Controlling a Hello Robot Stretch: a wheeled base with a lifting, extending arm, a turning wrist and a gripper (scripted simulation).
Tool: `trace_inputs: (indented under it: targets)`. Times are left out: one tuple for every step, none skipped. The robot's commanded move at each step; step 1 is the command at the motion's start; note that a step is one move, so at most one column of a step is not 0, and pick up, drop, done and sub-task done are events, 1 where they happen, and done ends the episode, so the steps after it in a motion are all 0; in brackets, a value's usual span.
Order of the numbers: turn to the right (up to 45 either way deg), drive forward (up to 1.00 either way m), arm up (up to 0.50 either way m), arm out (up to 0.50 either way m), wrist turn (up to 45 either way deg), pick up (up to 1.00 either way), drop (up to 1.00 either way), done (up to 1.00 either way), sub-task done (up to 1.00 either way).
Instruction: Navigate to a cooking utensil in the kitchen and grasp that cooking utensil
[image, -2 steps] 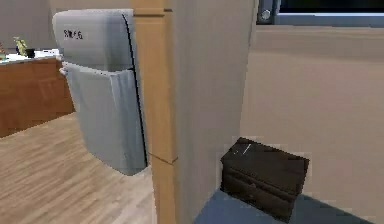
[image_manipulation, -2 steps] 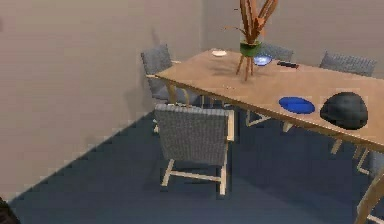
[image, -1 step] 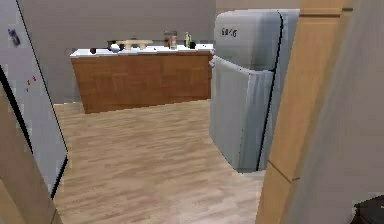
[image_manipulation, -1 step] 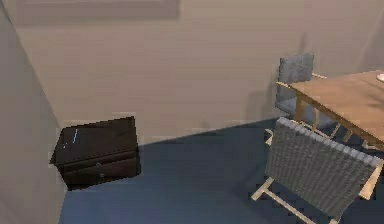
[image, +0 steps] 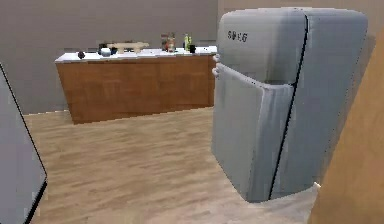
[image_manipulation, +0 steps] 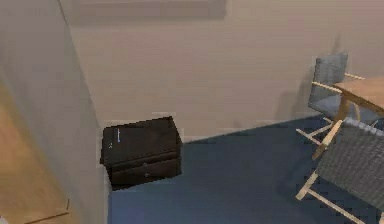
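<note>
You see a counter (image: 140, 88) far ahead, left of the fridge (image: 285, 100); small items (image: 169, 43) sit on top. You cannot tell which is the utensil, nor the gripper's state.

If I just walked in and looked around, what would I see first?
The big grey fridge jumps out first, standing close on the forward view's right. Farther off on the left, a wooden counter carries small things on top. In the arm side view, a black box sits on the blue floor.
</note>
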Motion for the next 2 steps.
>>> trace_inputs:
  targets:
    - [6.0,0.0,0.0,0.0,0.0,0.0,0.0,0.0,0.0]
    - [0.0,0.45,0.0,0.0,0.0,0.0,0.0,0.0,0.0]
